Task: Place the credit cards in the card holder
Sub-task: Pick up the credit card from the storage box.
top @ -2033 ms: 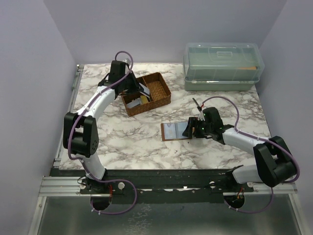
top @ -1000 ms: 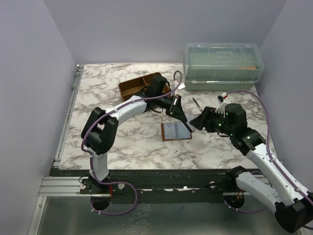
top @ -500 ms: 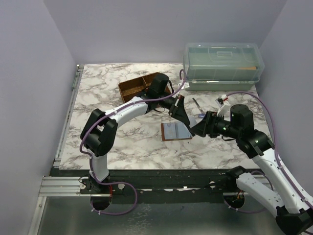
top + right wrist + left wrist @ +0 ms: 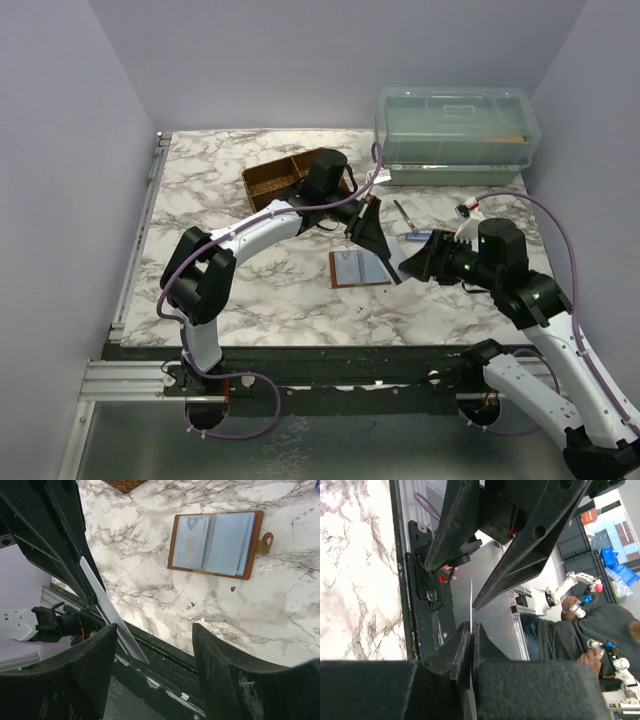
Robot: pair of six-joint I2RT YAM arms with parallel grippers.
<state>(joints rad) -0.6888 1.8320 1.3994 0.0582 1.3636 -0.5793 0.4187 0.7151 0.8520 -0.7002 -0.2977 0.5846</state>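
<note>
The card holder [image 4: 217,545] lies open on the table [image 4: 280,630], with cards [image 4: 200,535] in its pockets. The left end effector [image 4: 471,627], high above the table, pinches one more card [image 4: 112,612] that is not yet inserted. The right end effector [image 4: 155,680] is spread apart and empty.

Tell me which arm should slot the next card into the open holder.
Left, most likely. The left gripper is shut on a card, high above the table. The right gripper is open and empty, facing that card, so it would first have to take it over.
</note>
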